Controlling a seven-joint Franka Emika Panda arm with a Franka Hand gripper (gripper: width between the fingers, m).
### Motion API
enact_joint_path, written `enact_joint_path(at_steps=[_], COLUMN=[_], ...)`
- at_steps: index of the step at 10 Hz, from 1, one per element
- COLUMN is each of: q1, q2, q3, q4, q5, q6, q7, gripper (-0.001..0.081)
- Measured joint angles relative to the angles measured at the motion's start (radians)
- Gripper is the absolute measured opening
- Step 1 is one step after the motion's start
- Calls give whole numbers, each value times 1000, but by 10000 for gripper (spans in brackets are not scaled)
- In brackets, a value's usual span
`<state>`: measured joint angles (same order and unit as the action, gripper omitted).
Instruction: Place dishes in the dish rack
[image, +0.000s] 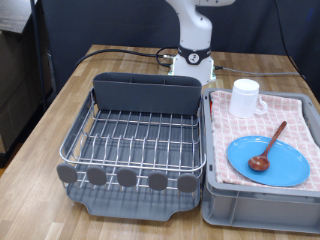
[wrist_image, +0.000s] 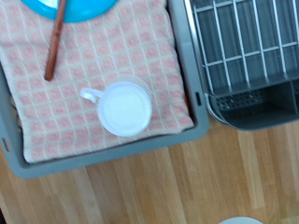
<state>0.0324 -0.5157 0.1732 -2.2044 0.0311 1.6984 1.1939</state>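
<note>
1. The fingers are out of view in both pictures; their state cannot be told.
2. Mug (wrist_image: 124, 107), plate (image: 267, 160) and spoon (image: 268, 148) sit in the cloth-lined bin (image: 260, 205).
3. The dish rack (image: 135, 140) stands beside it on the bench (image: 60, 100).

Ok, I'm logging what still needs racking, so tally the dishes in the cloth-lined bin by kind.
Light-blue plate: 1
White mug: 1
Wooden spoon: 1
Total: 3, all in the grey bin; none in the dish rack. The gripper is not in view.
</note>
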Motion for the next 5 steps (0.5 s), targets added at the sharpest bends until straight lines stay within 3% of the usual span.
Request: enact_joint_path(at_steps=[2,5], q1=[0,0], q2=[74,86], q3=[25,33], q4=[54,57], q5=[0,-1], q6=[26,34], q7=[45,54], gripper=[803,803])
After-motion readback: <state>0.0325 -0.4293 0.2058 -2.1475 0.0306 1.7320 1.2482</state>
